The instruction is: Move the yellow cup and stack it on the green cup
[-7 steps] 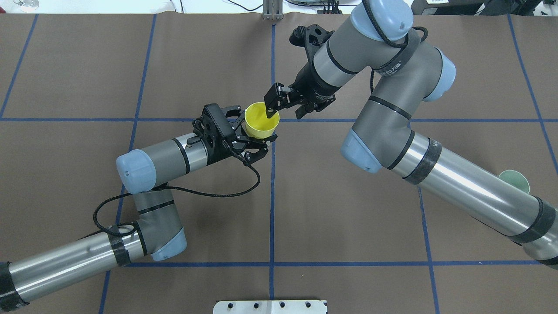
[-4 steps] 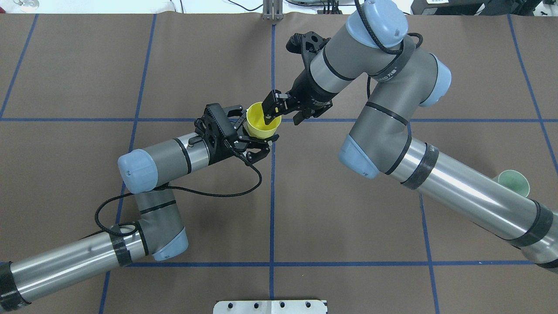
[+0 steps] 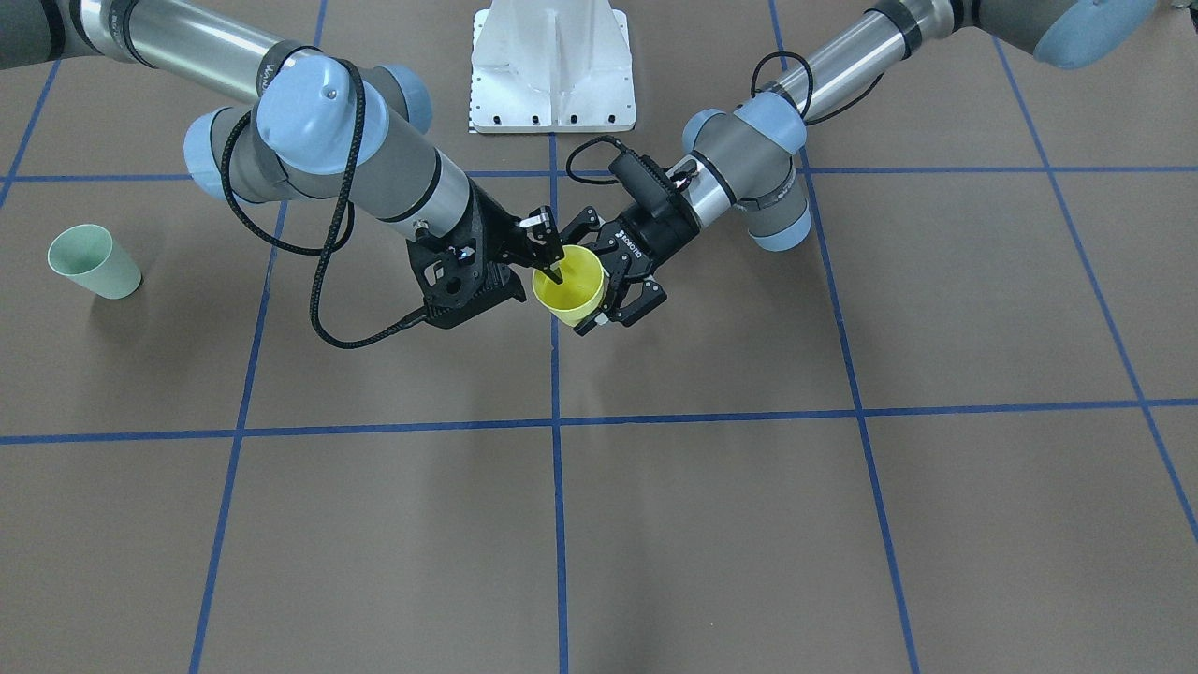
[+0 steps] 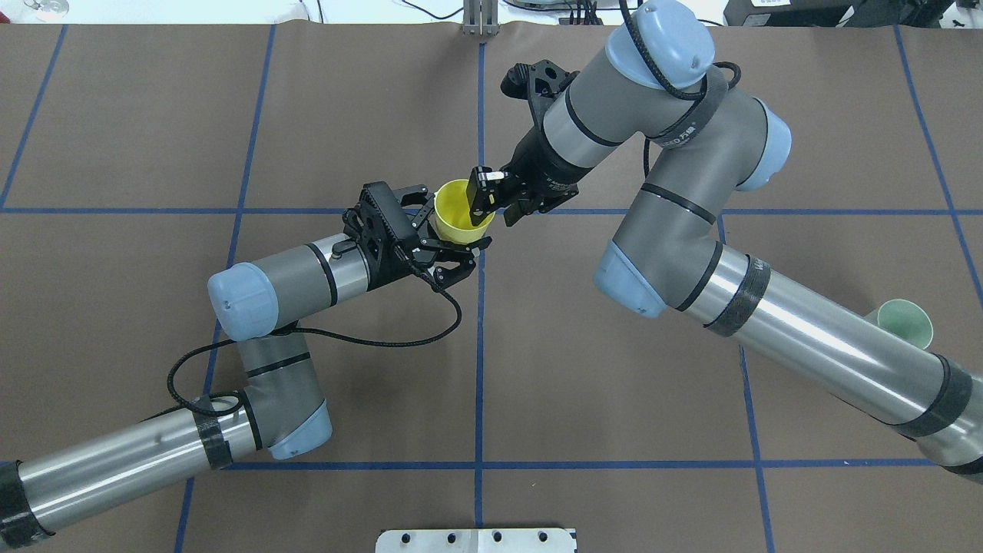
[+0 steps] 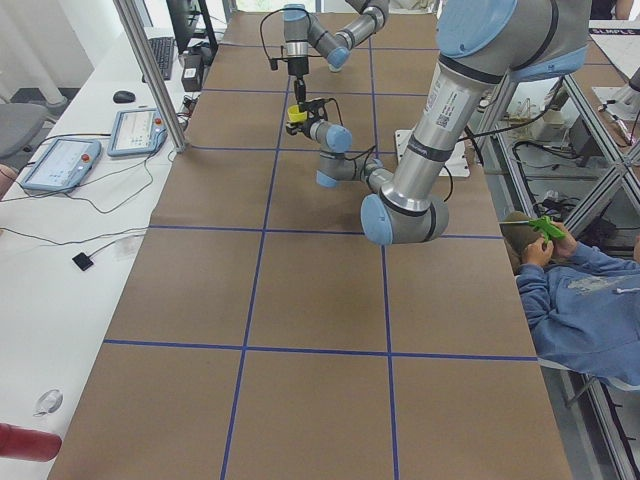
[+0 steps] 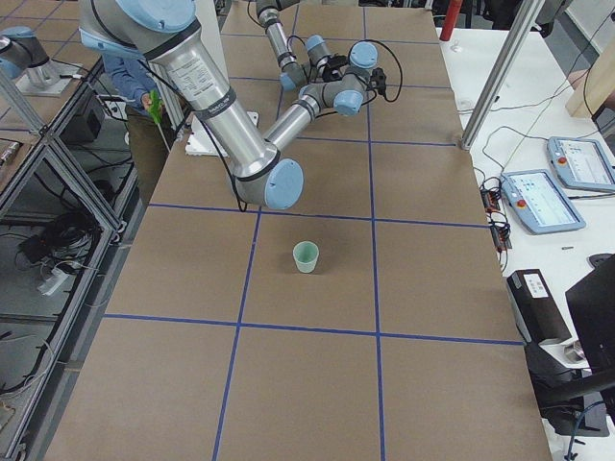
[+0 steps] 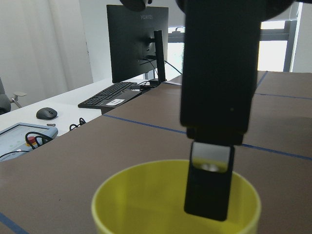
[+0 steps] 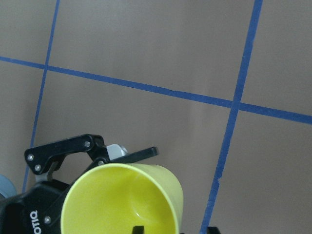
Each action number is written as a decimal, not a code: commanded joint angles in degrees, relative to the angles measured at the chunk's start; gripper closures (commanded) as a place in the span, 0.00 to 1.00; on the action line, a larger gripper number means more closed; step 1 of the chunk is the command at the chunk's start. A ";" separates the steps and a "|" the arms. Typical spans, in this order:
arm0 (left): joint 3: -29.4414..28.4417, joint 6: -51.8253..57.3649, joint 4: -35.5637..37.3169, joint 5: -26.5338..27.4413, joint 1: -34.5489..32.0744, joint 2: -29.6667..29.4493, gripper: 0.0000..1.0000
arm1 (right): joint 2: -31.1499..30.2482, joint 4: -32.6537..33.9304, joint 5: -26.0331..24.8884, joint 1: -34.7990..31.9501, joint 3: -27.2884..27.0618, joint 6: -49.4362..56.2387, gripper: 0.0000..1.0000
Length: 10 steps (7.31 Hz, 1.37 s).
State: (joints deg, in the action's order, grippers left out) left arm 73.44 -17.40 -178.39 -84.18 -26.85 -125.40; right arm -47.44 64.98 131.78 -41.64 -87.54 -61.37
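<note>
The yellow cup (image 4: 457,213) is held upright above the table's middle by my left gripper (image 4: 455,223), whose fingers are shut around its body. My right gripper (image 4: 495,207) straddles the cup's far rim, with one finger inside the cup and one outside. Its jaws are narrowed, and a gap to the wall still shows in the right wrist view, where the cup (image 8: 122,200) fills the bottom. The left wrist view shows the cup (image 7: 146,204) with the right finger dipping into it. The green cup (image 4: 908,322) stands alone near the table's right edge, partly behind my right arm; it also shows in the front view (image 3: 92,260).
The table is brown with blue tape grid lines. A white base plate (image 3: 552,65) sits at the robot's side. A monitor (image 7: 139,39) and keyboard stand on a desk beyond the table's far side. A seated person (image 5: 580,290) is beside the table.
My right gripper has shifted slightly at the cup's rim and its jaws have narrowed around the wall. My left gripper and the yellow cup have stayed almost still.
</note>
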 commanded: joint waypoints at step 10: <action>1.27 -0.96 -1.80 14.02 2.69 1.39 0.01 | -17.47 3.49 8.42 -21.71 -9.38 -3.50 1.00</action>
State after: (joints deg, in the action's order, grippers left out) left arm 74.72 -18.02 -181.38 -72.82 -23.30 -124.05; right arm -61.10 67.55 142.19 -61.02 -94.21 -64.88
